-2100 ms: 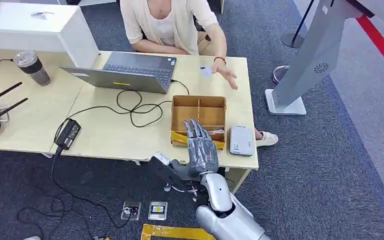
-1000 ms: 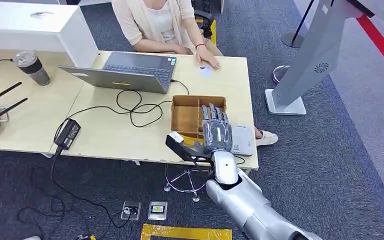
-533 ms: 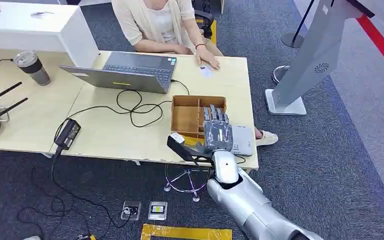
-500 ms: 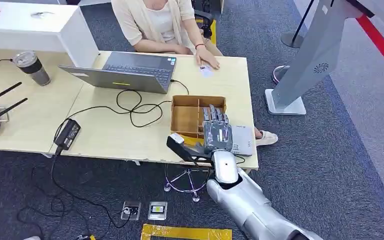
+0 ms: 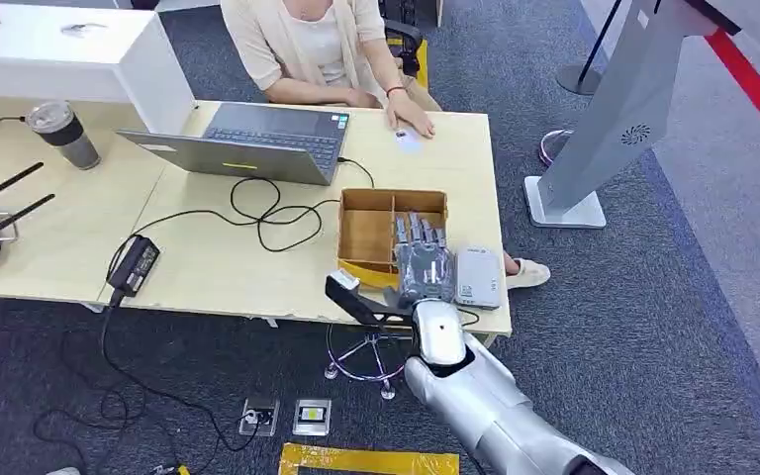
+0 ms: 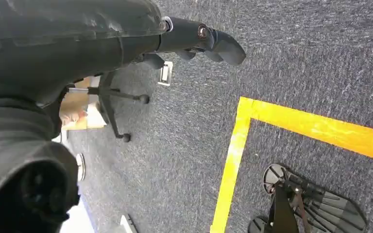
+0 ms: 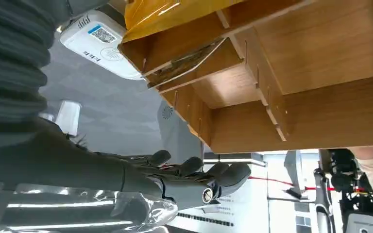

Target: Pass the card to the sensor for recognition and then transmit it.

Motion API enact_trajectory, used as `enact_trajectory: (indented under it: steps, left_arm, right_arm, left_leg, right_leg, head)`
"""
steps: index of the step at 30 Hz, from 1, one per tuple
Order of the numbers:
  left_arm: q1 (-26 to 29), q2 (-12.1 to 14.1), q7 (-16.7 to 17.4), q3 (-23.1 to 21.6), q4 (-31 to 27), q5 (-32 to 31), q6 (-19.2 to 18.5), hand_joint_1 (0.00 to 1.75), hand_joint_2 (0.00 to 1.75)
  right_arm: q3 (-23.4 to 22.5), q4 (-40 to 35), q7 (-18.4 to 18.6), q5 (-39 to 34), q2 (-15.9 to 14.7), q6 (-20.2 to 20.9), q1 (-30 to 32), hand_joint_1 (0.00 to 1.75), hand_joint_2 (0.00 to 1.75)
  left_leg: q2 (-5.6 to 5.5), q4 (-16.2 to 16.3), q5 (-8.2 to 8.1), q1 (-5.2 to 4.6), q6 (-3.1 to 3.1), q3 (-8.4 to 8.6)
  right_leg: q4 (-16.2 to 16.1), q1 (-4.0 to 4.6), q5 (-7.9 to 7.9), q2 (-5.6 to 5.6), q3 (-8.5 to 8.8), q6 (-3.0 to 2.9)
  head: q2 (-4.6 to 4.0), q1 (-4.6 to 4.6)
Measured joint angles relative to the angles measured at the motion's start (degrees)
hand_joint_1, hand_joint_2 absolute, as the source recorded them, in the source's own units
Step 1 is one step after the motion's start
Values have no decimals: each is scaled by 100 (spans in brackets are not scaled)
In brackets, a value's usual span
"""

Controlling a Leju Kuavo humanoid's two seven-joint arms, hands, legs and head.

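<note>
**Right hand flat over the card box**

Nearest the robot, the left hand (image 6: 194, 41) hangs over grey carpet by a yellow floor line (image 6: 291, 126), fingers extended, nothing in it. Up at the desk (image 5: 218, 267) edge, the right hand (image 5: 422, 259) hovers, fingers extended and apart, empty, over the right side of the wooden divided box (image 5: 368, 233). Just right of it lies the white card reader (image 5: 477, 277). In the wrist view a thin card (image 7: 187, 65) leans in a box compartment. Further back sit the cable (image 5: 267, 213) and laptop (image 5: 257, 142). At the far edge, a person's hand (image 5: 408, 119) rests by a white card (image 5: 408, 140).
</note>
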Motion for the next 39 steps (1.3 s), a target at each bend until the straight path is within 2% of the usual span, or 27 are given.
enact_trajectory:
  steps: [25,39]
  left_arm:
    - [6,-11,40,2,0,20,33,0,0]
    - [12,9,39,2,0,4,-109,0,0]
  right_arm:
    - [0,192,120,37,-61,208,-21,0,175]
    - [-48,219,153,35,-105,199,-47,0,175]
  left_leg:
    - [0,0,0,0,0,0]
    - [0,0,0,0,0,1]
  right_leg:
    - [0,0,0,0,0,0]
    - [0,0,0,0,0,0]
  head:
    - [0,0]
    - [0,0]
